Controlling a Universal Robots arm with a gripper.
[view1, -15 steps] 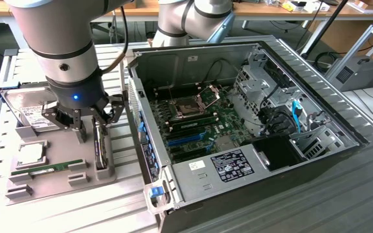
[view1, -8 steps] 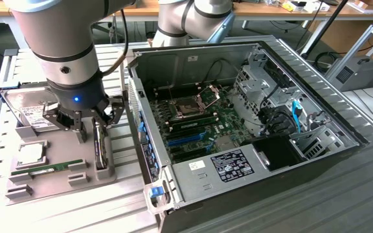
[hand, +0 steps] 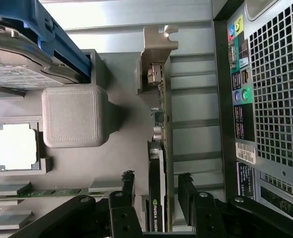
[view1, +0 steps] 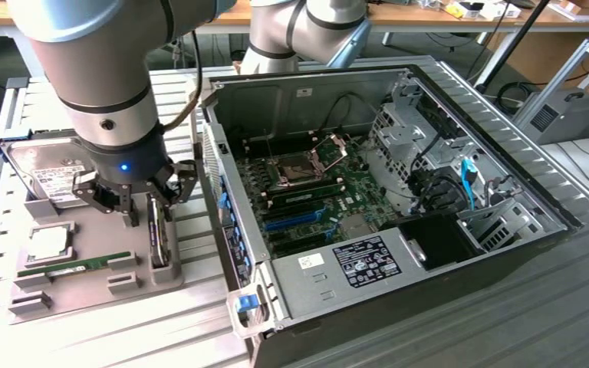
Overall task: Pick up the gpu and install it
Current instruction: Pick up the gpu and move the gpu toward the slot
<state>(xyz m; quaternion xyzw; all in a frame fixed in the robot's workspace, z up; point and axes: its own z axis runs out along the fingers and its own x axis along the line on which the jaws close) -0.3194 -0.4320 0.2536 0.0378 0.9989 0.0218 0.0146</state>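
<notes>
The gpu stands on edge in a slot of the grey fixture tray, left of the computer case in the exterior view. In the wrist view its black cooler and silver bracket run lengthwise. My gripper hangs directly over the card's near end. It is open, with one black finger on the cooler side and the other finger on the circuit board side. A narrow gap shows between each finger and the card.
The tray also carries a hard drive in a blue frame, a CPU and a RAM stick. The open computer case lies to the exterior view's right, its motherboard exposed. A grey block rises beside the card.
</notes>
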